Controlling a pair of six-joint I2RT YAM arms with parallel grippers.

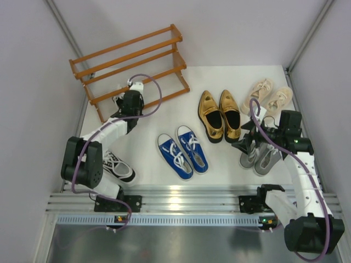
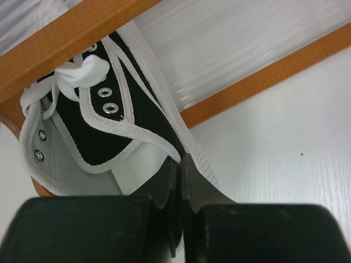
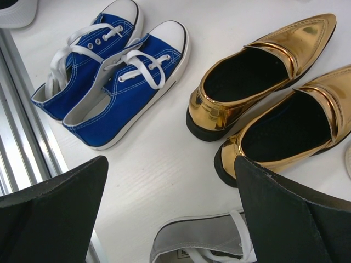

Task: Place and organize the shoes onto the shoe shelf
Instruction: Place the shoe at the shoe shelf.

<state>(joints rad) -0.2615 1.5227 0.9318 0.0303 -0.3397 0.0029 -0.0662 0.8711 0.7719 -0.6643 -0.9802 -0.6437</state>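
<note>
While the left tool (image 2: 181, 170) grips a black-and-white sneaker (image 2: 109, 126) at the shoe shelf (image 1: 131, 55), the right tool (image 1: 253, 139) gapes wide. Grey sneakers (image 1: 260, 156) sit right under it.

Shoe shelf (image 1: 125, 43) stands far left, loafers (image 1: 211, 116) to its right, canvas sneakers (image 1: 175, 156) nearer than both

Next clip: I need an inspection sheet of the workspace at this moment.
Surface: white table, nothing spilled.
Job's things: shoe shelf far left; blue sneakers, gold loafers, beige lace-ups, grey sneakers paired on table; one black-and-white sneaker by left base.
Clutter: nothing seen.
End effectors: left end effector shut on second black-and-white sneaker at shelf slats; right end effector open above grey sneakers.
Cables: purple cables loop along both arms.
Surroundings: pale walls, metal rail.
</note>
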